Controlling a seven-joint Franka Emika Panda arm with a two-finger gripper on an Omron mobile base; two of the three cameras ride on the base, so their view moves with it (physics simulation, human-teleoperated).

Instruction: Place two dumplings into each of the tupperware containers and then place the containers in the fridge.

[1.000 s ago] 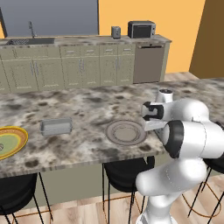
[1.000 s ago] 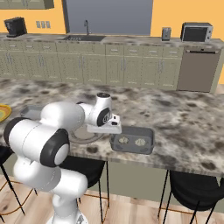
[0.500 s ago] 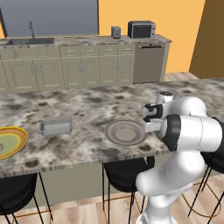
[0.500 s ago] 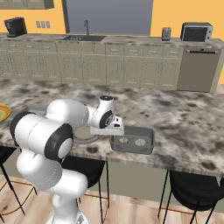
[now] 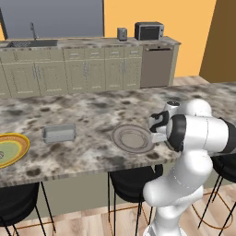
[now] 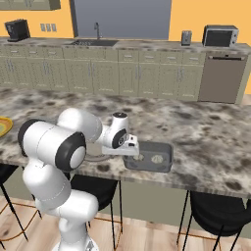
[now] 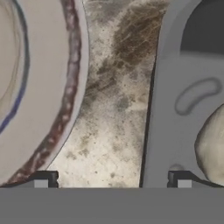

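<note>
One tupperware container (image 6: 149, 156) lies on the counter's near edge with two dumplings (image 6: 139, 157) (image 6: 157, 159) inside. My gripper (image 6: 131, 151) hangs low just left of it, open, with the container's left rim between the fingers. In the hand view the gripper (image 7: 113, 180) spans bare counter between the round plate (image 7: 35, 87) and the container's rim (image 7: 170, 109), with one dumpling (image 7: 212, 148) at the right edge. The second tupperware container (image 5: 58, 133) sits far to the left; I cannot make out its contents. In that view the gripper (image 5: 156, 132) is at the plate's right side. The fridge is out of view.
The round grey plate (image 5: 132, 138) lies mid-counter. A yellow-rimmed plate (image 5: 9, 150) sits at the far left edge. Black stools (image 6: 215, 215) stand under the counter's overhang. Cabinets, a sink and a microwave (image 5: 148, 31) line the back wall.
The hand has dipped a little toward the counter beside the filled container, and the arm's elbow has swung. The jaws stayed open.
</note>
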